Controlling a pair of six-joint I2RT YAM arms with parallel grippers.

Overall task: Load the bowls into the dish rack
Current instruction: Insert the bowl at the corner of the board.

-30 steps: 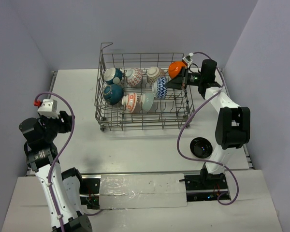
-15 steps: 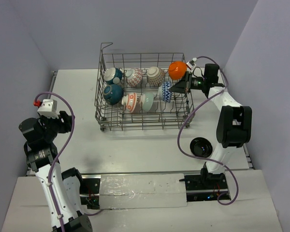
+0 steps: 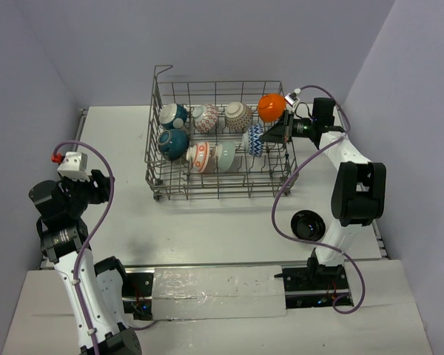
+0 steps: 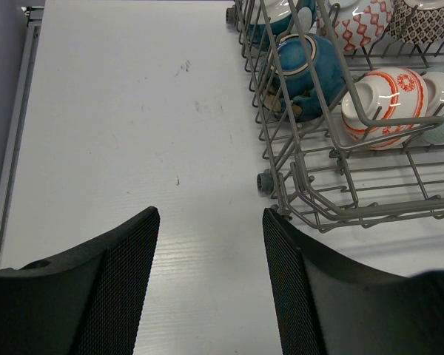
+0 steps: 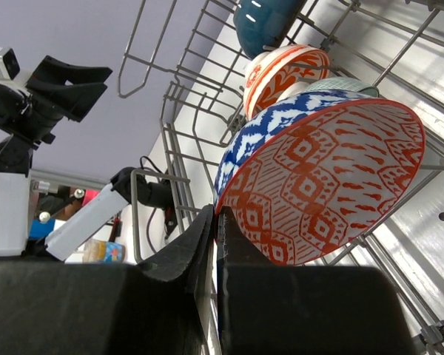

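The grey wire dish rack [image 3: 157, 159] holds several bowls on edge: two teal ones [image 3: 173, 116], a red-patterned one [image 3: 205, 117], a grey-patterned one [image 3: 238, 113], an orange one [image 3: 271, 107], an orange-striped white one [image 3: 198, 155] and a pale green one [image 3: 226, 155]. My right gripper [image 5: 217, 216] is shut on the rim of a blue-patterned bowl [image 5: 318, 177] with a red pattern inside. It holds that bowl [image 3: 255, 139] tilted inside the rack's right end. A black bowl [image 3: 308, 224] sits on the table. My left gripper [image 4: 211, 222] hangs open over bare table, left of the rack [image 4: 311, 200].
The rack's raised loop [image 3: 161, 72] stands at its far left corner. Purple walls close in the table on both sides and at the back. The right arm's cable [image 3: 285, 192] drapes past the rack's right front corner, near the black bowl.
The right gripper has shifted right and nearer with the blue-patterned bowl, uncovering the orange bowl behind it; it has held still over the last half second. The left arm has not moved.
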